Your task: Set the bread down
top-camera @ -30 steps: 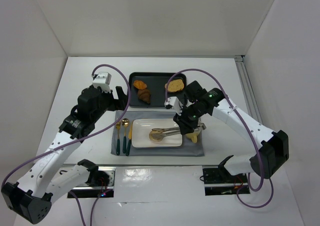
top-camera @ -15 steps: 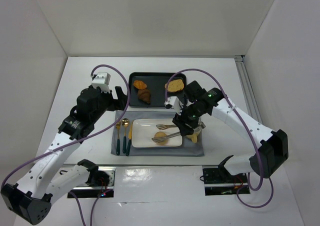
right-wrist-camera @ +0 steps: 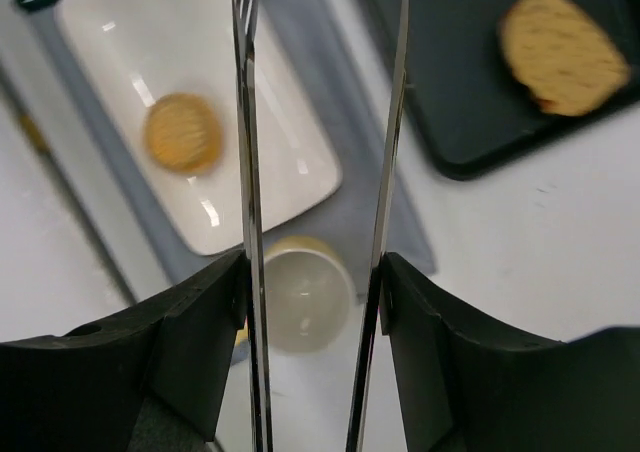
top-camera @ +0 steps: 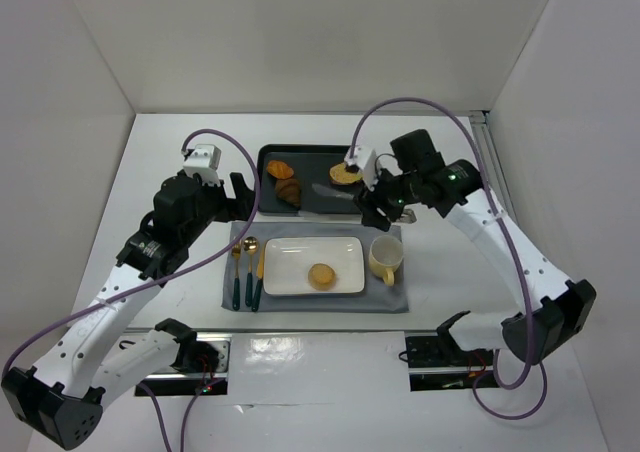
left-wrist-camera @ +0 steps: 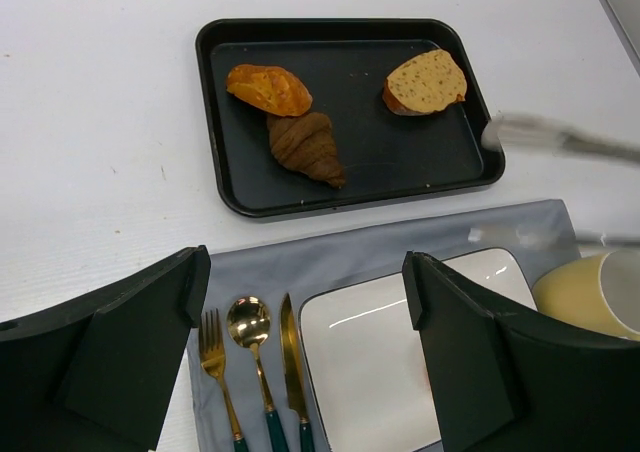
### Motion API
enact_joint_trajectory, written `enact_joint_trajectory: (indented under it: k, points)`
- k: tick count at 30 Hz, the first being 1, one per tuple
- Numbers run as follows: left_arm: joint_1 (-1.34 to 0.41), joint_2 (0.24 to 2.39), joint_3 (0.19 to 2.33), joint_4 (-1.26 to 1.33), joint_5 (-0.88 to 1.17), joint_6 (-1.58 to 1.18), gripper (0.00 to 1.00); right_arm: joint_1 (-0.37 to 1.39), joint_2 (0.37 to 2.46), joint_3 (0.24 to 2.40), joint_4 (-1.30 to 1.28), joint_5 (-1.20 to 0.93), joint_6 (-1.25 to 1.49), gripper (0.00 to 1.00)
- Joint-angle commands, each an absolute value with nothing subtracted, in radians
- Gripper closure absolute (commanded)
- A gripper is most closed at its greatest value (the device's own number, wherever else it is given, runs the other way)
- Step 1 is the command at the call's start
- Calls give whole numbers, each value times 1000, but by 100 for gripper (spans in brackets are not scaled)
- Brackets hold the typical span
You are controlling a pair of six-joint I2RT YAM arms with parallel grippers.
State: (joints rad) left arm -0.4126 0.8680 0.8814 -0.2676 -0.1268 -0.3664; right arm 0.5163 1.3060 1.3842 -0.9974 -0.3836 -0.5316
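The bread, a small round golden-tan bun [top-camera: 321, 275], lies on the white plate [top-camera: 290, 257], right of its middle. It also shows in the right wrist view [right-wrist-camera: 182, 132]. My right gripper [top-camera: 385, 200] is part open and holds metal tongs [right-wrist-camera: 246, 172], whose two arms stand apart and hold nothing. It hovers over the near right corner of the black tray [top-camera: 310, 158], above and right of the bun. The tongs show blurred in the left wrist view [left-wrist-camera: 560, 140]. My left gripper [top-camera: 240, 194] is open and empty, left of the tray, above the cutlery [left-wrist-camera: 250, 362].
The tray holds an oval bread slice [top-camera: 348, 173], a dark croissant [top-camera: 289, 194] and an orange pastry [top-camera: 279, 170]. A yellow mug [top-camera: 384, 257] stands right of the plate on the grey mat [top-camera: 390, 297]. A gold fork, spoon and knife [top-camera: 247, 267] lie left of the plate.
The tongs opened and let go of the bun on the plate. My right arm then rose and moved forward, toward the tray. The left arm has not moved.
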Motion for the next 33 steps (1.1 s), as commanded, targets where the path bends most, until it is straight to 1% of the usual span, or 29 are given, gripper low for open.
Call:
enact_joint_trajectory:
  k: [1,5,6,8,9,12,17,26,30,32,33]
  points:
    - [-407,851,884,-222,-143,-348,3,433,1226,1369,-812,-277,-488,36]
    - [-407,851,884,-222,-143,-348,3,244,1181,1246,-620,-249,-433,36]
    - [-407,851,884,-222,-143,-348,3,147,1181,1221,-544,-249,-423,36]
    - [-407,851,884,-222,-143,-348,3,42,1181,1148,-465,-290,-394,38]
    - [-407,851,884,-222,-134,-348,3,-56,1198,1128,-410,-308,-374,38]
    - [-407,851,874,-222,-133,-348,3,-179,1247,1071,-353,-347,-333,38]
    - [-407,851,874,-222,-133,-348,3,-218,1354,994,-226,-286,-296,39]
    - [-407,851,874,-213,-124,-348,3,-227,1534,950,-184,-192,-244,39]
    - [-407,851,874,-213,-124,-348,3,-227,1574,950,-218,-183,-253,35]
    - [-407,851,874,-213,-124,-348,3,-227,1604,960,-254,-173,-264,30]
    - [-407,851,874,-213,-124,-348,3,-227,1614,960,-264,-173,-264,30]
